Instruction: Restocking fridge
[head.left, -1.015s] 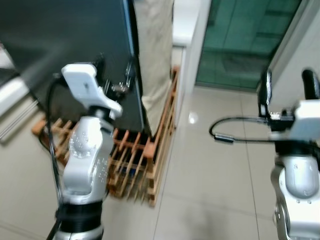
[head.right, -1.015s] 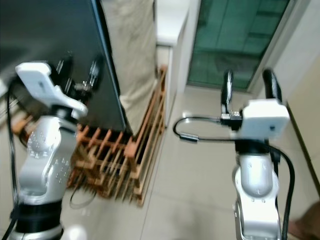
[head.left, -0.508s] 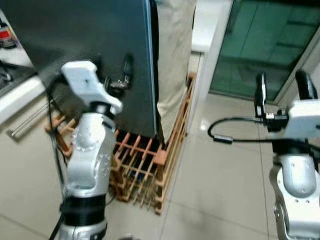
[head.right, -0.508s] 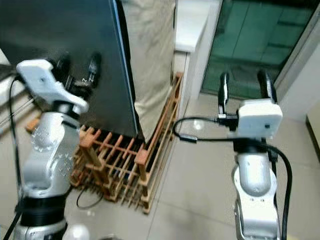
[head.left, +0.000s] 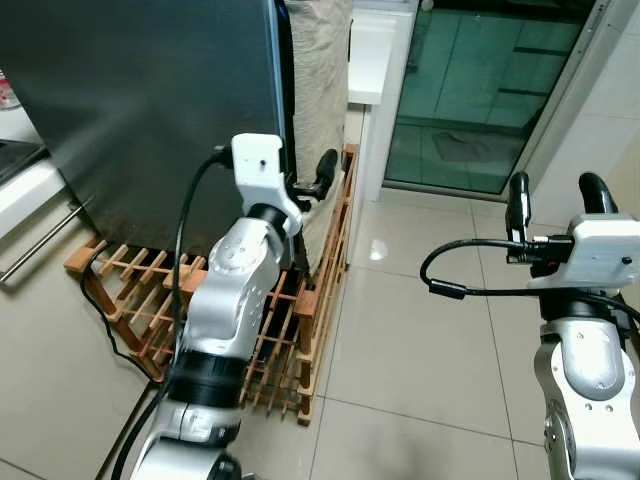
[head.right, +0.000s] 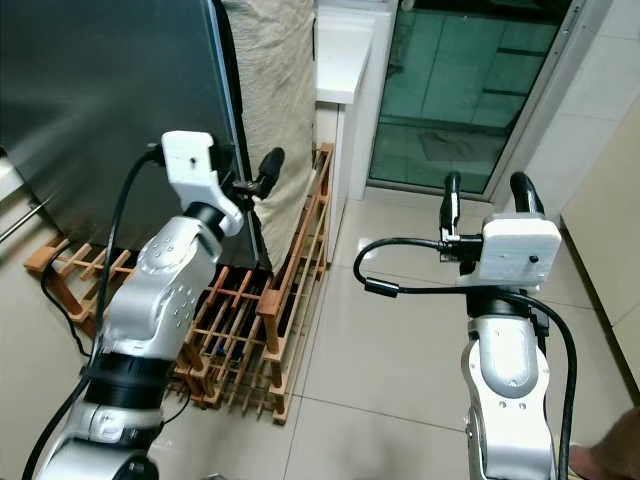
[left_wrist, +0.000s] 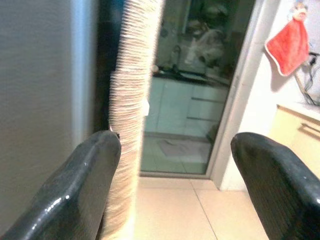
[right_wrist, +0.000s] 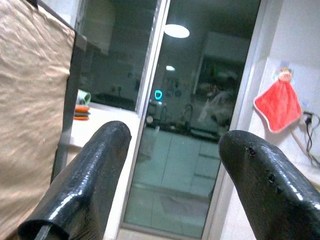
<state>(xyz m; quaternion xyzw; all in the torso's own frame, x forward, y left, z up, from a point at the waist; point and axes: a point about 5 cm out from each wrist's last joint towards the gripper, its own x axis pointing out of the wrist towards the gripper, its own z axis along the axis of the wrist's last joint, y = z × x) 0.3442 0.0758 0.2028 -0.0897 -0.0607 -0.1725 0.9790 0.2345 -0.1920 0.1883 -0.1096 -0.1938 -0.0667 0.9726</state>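
Both sets of fingers spread wide, nothing held. The left gripper (head.left: 310, 180) hangs right at the edge of the dark fridge door (head.left: 140, 100), beside a draped beige cloth (head.right: 270, 70) (wooden rack (head.left: 300, 300) below). The right gripper (head.right: 482, 198) waits over bare tile. Looks like the door-opening step; next, hook that edge and pull.

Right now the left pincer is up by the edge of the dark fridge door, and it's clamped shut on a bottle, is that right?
Not quite. The left pincer is up by the edge of the dark fridge door, but it is open and holds nothing. The left wrist view shows its two black fingers spread wide with the edge of the draped beige cloth between them, and the floor and a glass door behind it.
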